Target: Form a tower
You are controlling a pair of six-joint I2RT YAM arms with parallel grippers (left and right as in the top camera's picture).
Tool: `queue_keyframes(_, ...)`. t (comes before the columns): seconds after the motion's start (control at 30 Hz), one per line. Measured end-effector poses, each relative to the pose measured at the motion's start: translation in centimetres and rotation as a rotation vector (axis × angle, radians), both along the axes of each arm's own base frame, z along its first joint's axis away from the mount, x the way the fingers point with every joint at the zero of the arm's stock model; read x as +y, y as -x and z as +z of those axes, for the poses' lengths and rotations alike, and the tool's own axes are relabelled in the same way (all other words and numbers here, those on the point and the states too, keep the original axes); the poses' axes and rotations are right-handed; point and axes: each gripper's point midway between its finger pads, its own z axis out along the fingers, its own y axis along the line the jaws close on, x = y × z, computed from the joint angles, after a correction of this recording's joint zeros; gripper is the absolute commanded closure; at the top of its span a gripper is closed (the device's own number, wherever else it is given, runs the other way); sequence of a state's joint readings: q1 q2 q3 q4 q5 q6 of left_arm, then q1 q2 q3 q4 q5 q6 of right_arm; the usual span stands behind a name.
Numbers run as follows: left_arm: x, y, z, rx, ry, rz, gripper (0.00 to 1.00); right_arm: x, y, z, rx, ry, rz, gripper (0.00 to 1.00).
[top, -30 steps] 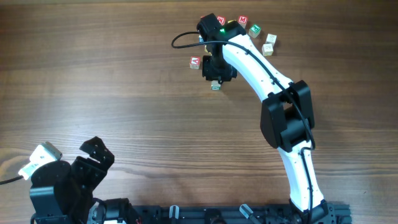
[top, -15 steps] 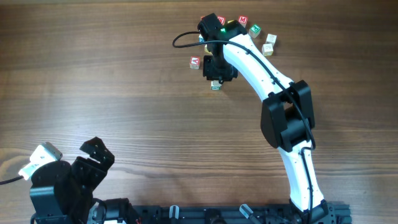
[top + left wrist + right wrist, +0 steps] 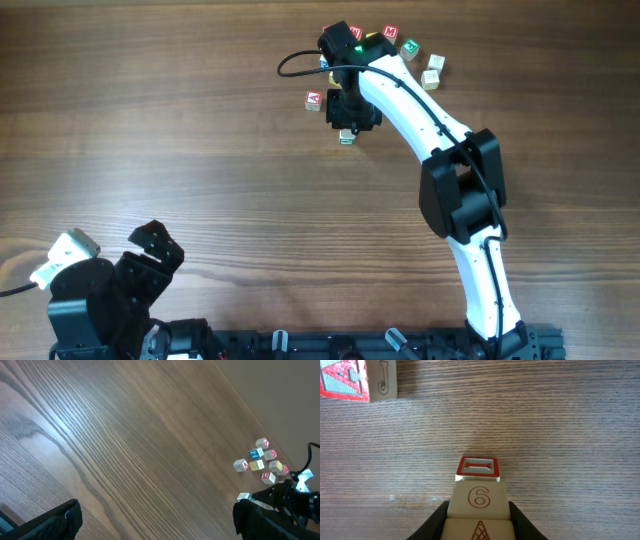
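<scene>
Wooden tabletop [image 3: 570, 435] lies beneath the tower [image 3: 479, 497], which the right jaws clamp at its sides; left jaws stand apart.

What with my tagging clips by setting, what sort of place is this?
Probably a robotics lab bench: a wooden table, a white robot arm mounted at its edge, and small letter cubes.

Red "6" on tower [image 3: 479, 500]; "J" on loose cube [image 3: 366, 380]
</scene>
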State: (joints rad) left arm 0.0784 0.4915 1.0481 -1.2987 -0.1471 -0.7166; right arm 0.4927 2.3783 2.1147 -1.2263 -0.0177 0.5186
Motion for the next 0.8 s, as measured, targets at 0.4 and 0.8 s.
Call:
queue_keyframes(0.4,0.00,0.00,0.00,0.000,0.000,0.000,0.00,0.06,0.06,-0.02,0.003,-0.003,0.000,0.95)
queue_keyframes(0.8,0.00,0.00,0.00,0.000,0.000,0.000,0.00,-0.07,0.30,-0.04,0.013,0.002,0.000,0.95)
